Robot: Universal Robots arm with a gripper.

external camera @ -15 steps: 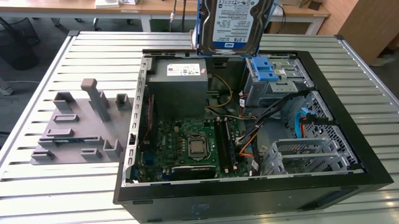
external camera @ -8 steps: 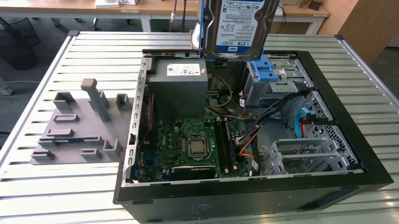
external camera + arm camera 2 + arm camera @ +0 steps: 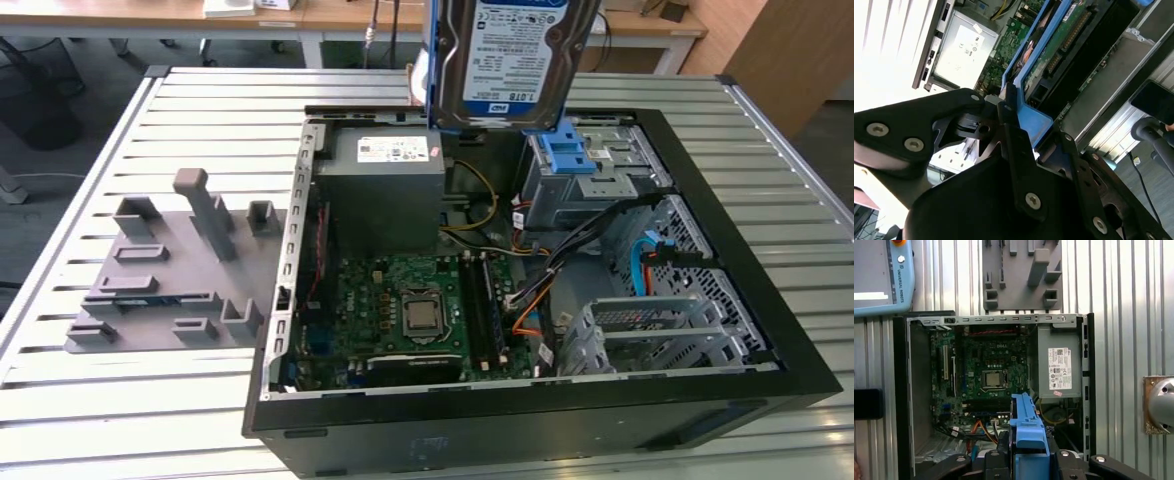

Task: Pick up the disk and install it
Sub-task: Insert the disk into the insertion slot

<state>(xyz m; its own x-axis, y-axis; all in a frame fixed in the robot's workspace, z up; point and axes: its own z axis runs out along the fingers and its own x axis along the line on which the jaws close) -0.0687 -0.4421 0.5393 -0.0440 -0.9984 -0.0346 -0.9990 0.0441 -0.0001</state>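
my tool (image 3: 1006, 107) pinching disk (image 3: 507, 60) by blue frame (image 3: 1026, 427) | disk upright above open case (image 3: 534, 410), over drive cage (image 3: 587, 170) | rigid, dense, shock-sensitive: I'd grip frame edges, not label

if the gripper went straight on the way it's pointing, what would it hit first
Probably the drive cage with its blue latch: the gripper is shut on the disk, whose lower edge hangs right over it in the exterior view. Depth is unclear, though.
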